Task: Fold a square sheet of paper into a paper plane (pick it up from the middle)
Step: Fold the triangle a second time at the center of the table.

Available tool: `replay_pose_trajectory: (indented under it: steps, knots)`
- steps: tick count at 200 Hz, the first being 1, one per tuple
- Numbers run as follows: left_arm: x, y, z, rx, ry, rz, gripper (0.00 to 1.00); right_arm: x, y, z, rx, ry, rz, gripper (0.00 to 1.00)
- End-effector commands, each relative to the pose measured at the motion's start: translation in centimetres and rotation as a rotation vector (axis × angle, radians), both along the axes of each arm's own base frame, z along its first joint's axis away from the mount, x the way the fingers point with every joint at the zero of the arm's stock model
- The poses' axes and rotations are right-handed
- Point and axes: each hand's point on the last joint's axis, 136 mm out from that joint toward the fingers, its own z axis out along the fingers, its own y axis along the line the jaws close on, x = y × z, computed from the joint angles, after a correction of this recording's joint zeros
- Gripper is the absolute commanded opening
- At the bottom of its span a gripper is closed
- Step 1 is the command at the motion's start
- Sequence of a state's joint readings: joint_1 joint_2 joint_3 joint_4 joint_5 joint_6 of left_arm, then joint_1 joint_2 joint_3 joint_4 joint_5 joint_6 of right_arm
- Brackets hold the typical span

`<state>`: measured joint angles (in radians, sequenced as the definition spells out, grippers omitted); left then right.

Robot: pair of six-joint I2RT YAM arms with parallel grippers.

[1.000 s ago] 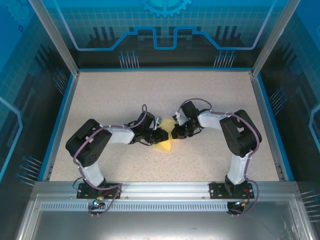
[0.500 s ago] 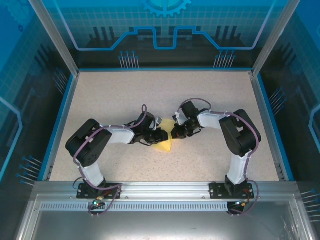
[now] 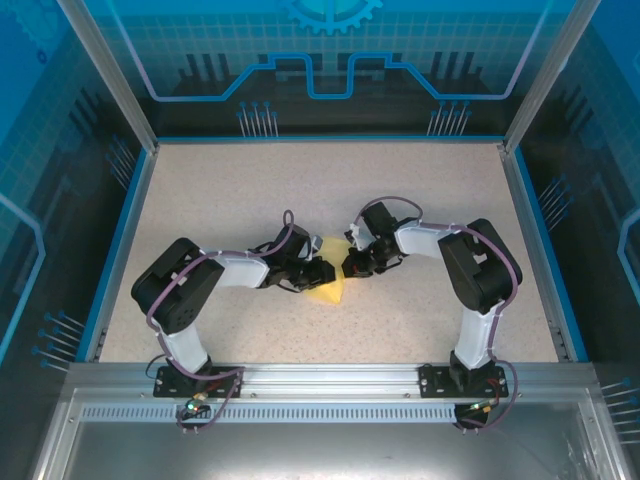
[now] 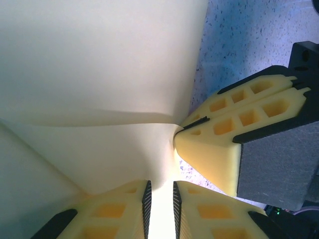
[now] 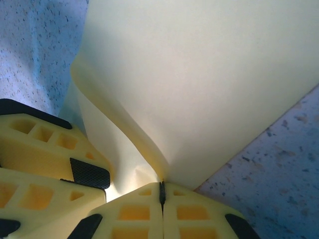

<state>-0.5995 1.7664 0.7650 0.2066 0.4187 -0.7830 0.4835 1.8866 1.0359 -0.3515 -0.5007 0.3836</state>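
Note:
The pale-yellow square sheet of paper [image 3: 328, 291] lies partly lifted in the middle of the table, between both grippers. In the right wrist view my right gripper [image 5: 161, 191] is shut, pinching the sheet [image 5: 209, 74] at a raised fold. The left wrist view shows that gripper [image 4: 182, 132] clamped on the sheet's right edge, where a crease ends. My left gripper [image 4: 159, 209] has its jaws a narrow gap apart, with the sheet [image 4: 99, 64] running down into the gap. From above, the left gripper [image 3: 320, 272] and right gripper [image 3: 350, 267] nearly touch over the sheet.
The speckled beige tabletop [image 3: 420, 200] is bordered by a blue rim [image 3: 530, 240] and metal frame posts. Both arm bases are bolted to the rail at the near edge [image 3: 320, 378].

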Motion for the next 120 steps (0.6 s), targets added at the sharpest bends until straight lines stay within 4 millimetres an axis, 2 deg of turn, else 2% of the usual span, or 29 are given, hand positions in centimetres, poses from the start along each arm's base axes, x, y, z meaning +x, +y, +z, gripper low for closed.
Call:
replay_pose_trajectory:
  steps: [1, 96, 120]
  knots:
    - [-1.1, 0.9, -1.9, 0.063, 0.040, -0.004, 0.22, -0.5, 0.1, -0.5, -0.020, 0.020, 0.020, 0.05]
    - [-1.4, 1.4, -3.0, 0.107, 0.067, 0.011, 0.22, -0.5, 0.0, -0.4, -0.021, 0.018, 0.019, 0.05]
    - [-1.5, 1.5, -3.4, 0.121, 0.078, 0.016, 0.22, -0.3, 0.0, 0.2, -0.020, 0.011, 0.011, 0.10]
